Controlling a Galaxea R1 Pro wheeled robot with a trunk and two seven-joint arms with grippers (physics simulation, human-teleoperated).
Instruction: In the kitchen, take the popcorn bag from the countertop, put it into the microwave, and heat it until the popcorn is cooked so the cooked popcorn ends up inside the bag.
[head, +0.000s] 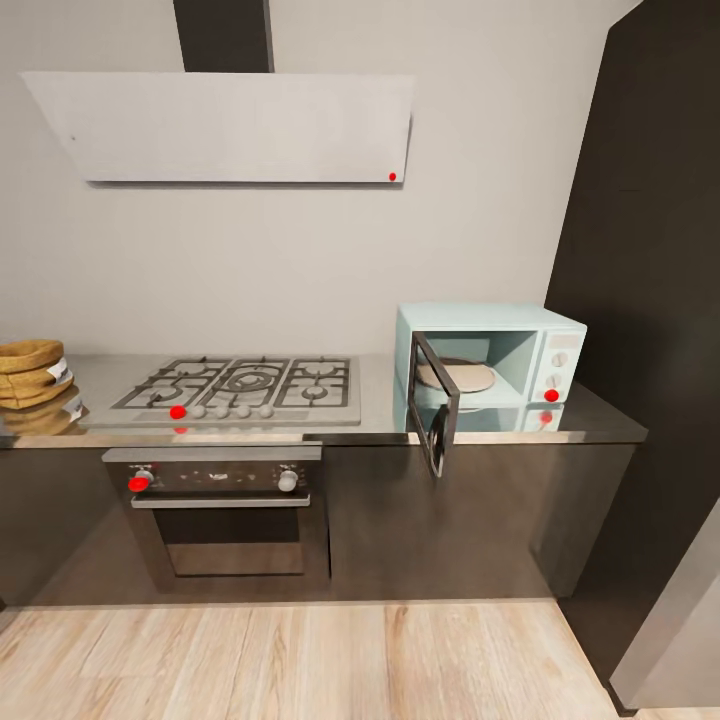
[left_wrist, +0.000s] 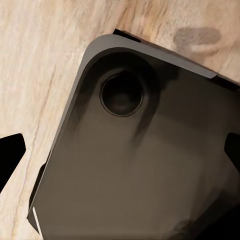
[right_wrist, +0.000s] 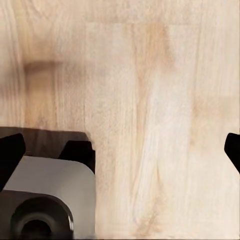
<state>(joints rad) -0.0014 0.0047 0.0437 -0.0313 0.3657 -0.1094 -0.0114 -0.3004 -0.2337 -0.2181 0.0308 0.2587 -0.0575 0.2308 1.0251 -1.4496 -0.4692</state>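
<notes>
The popcorn bag (head: 30, 372) sits at the far end of the desk (head: 380, 425) from the microwave (head: 490, 365), with the gas hob (head: 240, 385) between them; it looks like a stack of tan sacks cut by the edge of the head view, so I cannot tell how many there are. The microwave stands with its door (head: 435, 415) swung open toward me and the turntable plate (head: 455, 376) bare inside. Measured from the microwave, the bag lies well off toward my left arm's side, so I judge the left arm the nearer one for the pickup. Both wrist cameras look down at the wooden floor (right_wrist: 150, 100) and the dark base of the robot (left_wrist: 140, 165). The left gripper (left_wrist: 122, 152) and right gripper (right_wrist: 122, 150) each show black tips at opposite edges, jaws spread wide with nothing between them. I am parked well back from the desk, so I must drive closer first.
</notes>
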